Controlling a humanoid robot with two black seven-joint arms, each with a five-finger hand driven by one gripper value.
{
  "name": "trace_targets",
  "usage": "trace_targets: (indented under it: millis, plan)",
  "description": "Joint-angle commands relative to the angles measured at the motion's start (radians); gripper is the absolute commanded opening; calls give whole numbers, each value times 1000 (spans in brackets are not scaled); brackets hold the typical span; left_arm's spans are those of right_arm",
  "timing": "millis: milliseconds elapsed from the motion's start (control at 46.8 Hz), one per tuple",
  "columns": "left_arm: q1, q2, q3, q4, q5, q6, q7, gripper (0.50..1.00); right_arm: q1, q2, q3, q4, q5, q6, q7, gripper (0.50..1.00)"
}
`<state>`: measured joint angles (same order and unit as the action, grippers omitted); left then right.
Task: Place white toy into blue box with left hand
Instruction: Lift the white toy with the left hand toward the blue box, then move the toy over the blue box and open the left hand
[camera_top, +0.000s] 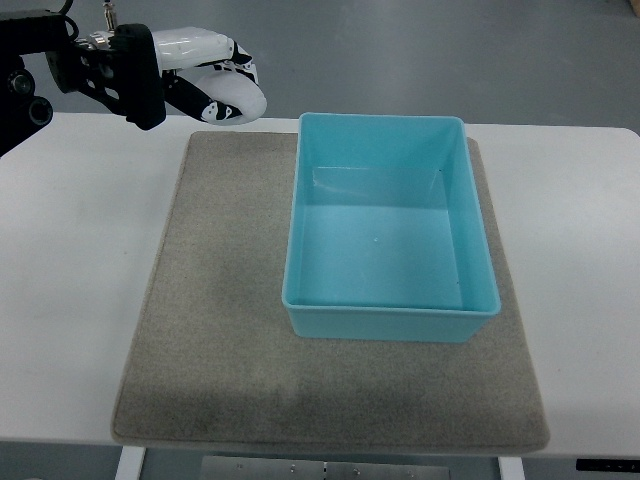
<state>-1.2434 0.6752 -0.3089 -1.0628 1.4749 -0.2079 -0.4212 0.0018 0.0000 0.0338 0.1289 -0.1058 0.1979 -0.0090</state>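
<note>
Black links and a glossy white shell make up the left hand (190, 75), whose arm enters at the upper left corner and reaches over the far left edge of the white bench (70, 280). Its fingers (185, 95) are curled around a smooth, rounded white toy, clamped on it and holding it in the air just above the far left corner of the mat, near the bench's back edge. Below and to the right of the hand lies a flat rectangular mat of grey-beige felt-like fabric (220, 330), spread across the middle of the bench and reaching nearly to its near edge. Standing upright on the right half of that mat is an open rectangular box of light blue plastic (390, 325), its long sides running away from the camera; its smooth floor shows nothing inside. The toy is left of the box's far left corner, close to it but outside its rim and not touching it. Beyond the bench, along the top, runs a grey floor (450, 50). To the right of the box a narrow strip of mat and then bare white bench extend to the picture's right edge.
</note>
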Motion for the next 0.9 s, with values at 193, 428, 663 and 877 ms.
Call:
trace_targets:
  millis: [193,428,663,877]
  plan:
    - [-19,8,1,-157,4,-5,-1,500,0,0,0,0,0,0,0,936]
    - [-8,-111,10,-152,21,-2,2,500,0,0,0,0,0,0,0,936]
    - [7,-232,16,-59,41,2,4,500,0,0,0,0,0,0,0,936]
    - [25,-292,45,-2,56,2,4,500,0,0,0,0,0,0,0,936]
